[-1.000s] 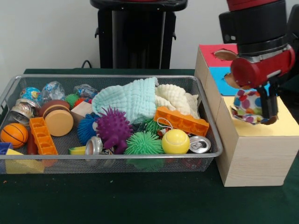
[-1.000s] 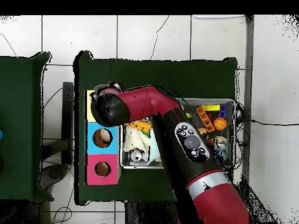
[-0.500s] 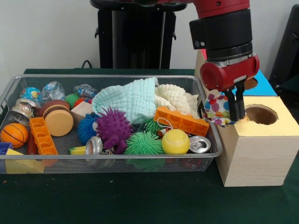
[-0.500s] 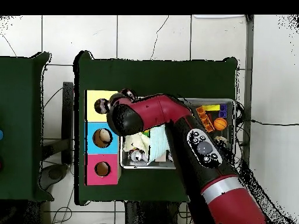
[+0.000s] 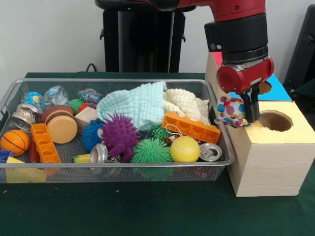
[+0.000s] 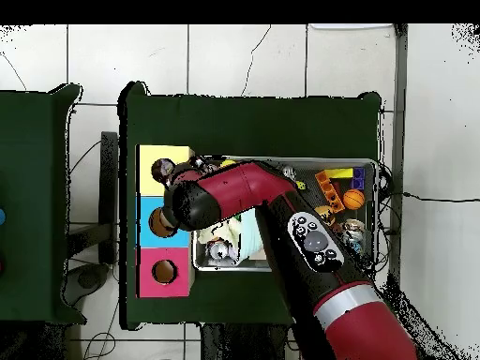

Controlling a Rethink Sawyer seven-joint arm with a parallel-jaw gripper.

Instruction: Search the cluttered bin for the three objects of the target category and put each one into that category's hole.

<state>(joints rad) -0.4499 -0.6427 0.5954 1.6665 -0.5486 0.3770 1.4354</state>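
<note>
From the front camera I see the gripper (image 5: 252, 114) hanging at the left edge of the yellow-topped box (image 5: 275, 162), its dark fingers (image 5: 254, 105) pressed together on a polka-dot fabric piece (image 5: 231, 111), white with red, blue, yellow and green spots. The piece hangs in the air between the wire-mesh bin (image 5: 113, 167) and the round hole (image 5: 274, 120) in the yellow top, at about nine o'clock from the hole and just beside the box's left face; I cannot tell whether it touches the box. The hole itself shows open and rough-edged. Behind the yellow box I see the blue-topped box (image 5: 278, 89), partly covered by the red arm (image 5: 241, 44). In the bin the mint-green towel (image 5: 135, 104) lies at centre with the cream towel (image 5: 186, 104) at its three o'clock, an orange brick (image 5: 191, 127) in front of that, a yellow ball (image 5: 185, 149), a purple spiky ball (image 5: 119, 135), a green spiky ball (image 5: 151, 151) and, at the left end, a small basketball (image 5: 14, 141). From the overhead camera the arm (image 6: 281, 234) crosses the bin (image 6: 366, 167) toward ten o'clock, its wrist sitting over the seam of the yellow box (image 6: 164, 157) and the blue box (image 6: 150, 208); the red box (image 6: 164, 272) lies clear at six o'clock of these. The gripper and the fabric are too hidden here for me to make out.
</note>
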